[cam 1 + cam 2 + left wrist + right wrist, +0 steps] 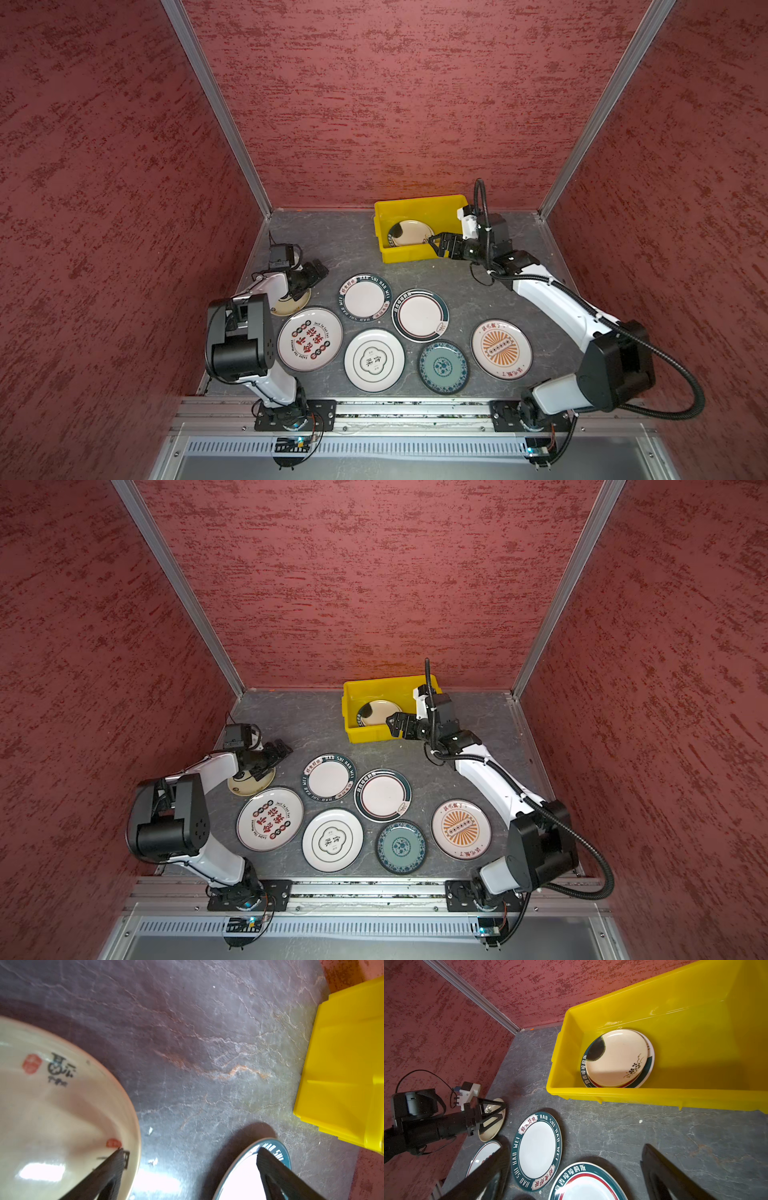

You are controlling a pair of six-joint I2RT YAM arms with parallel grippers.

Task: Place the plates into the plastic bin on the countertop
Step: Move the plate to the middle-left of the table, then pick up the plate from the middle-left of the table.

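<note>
The yellow plastic bin stands at the back of the countertop. Inside it a cream plate with a black blot lies on a green-rimmed plate. Several plates lie on the countertop, among them a cream plate, a HAO SHI HAO WEI plate and a teal plate. My left gripper is open and empty, one finger over the cream plate's edge. My right gripper hangs open and empty at the bin's front right corner.
Red textured walls close in the left, back and right. An aluminium rail with both arm bases runs along the front edge. The right arm's black cable hose loops out to the right.
</note>
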